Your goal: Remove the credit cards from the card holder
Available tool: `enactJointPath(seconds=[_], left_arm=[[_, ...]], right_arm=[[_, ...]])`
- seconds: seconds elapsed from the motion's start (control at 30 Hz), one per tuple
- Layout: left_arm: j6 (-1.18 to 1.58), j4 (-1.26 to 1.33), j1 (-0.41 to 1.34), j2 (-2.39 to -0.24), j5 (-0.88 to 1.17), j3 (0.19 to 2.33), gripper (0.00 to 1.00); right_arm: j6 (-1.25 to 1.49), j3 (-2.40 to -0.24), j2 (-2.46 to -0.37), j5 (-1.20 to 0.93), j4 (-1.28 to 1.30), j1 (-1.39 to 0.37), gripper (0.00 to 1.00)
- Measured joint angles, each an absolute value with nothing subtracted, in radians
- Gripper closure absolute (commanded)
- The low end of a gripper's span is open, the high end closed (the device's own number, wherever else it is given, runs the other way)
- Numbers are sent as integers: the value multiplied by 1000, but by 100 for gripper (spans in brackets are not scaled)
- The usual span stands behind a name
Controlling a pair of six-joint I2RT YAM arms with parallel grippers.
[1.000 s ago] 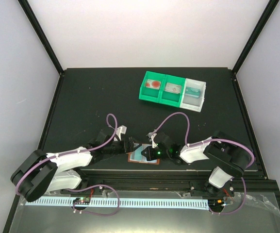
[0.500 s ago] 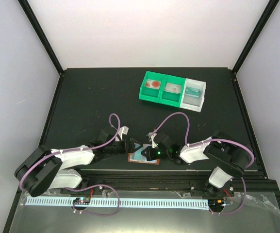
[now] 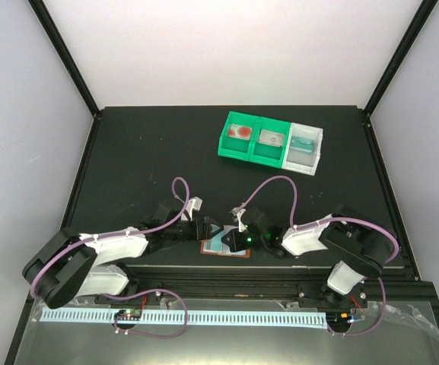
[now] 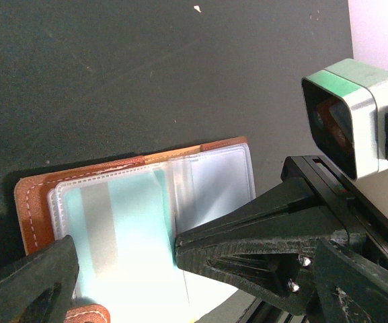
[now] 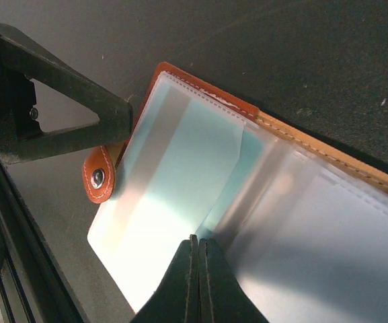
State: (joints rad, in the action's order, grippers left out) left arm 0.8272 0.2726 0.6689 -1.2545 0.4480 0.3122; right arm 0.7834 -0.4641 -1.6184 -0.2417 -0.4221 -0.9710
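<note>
The card holder (image 3: 224, 248) lies open near the table's front edge, its reddish-brown rim (image 4: 35, 208) and snap tab (image 5: 98, 176) showing. A pale blue credit card (image 5: 180, 168) with a grey stripe sits in its left frosted pocket (image 4: 123, 232), one edge bare at the fold. My right gripper (image 5: 198, 249) is shut, its joined tips resting on that bare card edge; it shows as a black wedge in the left wrist view (image 4: 261, 235). My left gripper (image 4: 197, 259) is open and straddles the holder, one finger (image 5: 52, 118) beside the tab. The right pocket (image 4: 220, 182) looks pale.
Two joined green bins (image 3: 251, 140) and a white bin (image 3: 304, 147) stand at the back right of the black table. The metal front rail (image 3: 227, 270) runs just in front of the holder's near edge. The right wrist camera housing (image 4: 348, 114) hangs close over the holder.
My left arm has edged right, its gripper staying almost in place over the holder. The right gripper and the holder stay about where they were.
</note>
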Motion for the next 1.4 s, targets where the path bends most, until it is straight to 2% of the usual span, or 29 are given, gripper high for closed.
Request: enactJointPath(seconds=[1.4], left_arm=[[802,250,669,-1291,453,335,3]], right_arm=[[765,-464,-1616,-226,-420,-975,99]])
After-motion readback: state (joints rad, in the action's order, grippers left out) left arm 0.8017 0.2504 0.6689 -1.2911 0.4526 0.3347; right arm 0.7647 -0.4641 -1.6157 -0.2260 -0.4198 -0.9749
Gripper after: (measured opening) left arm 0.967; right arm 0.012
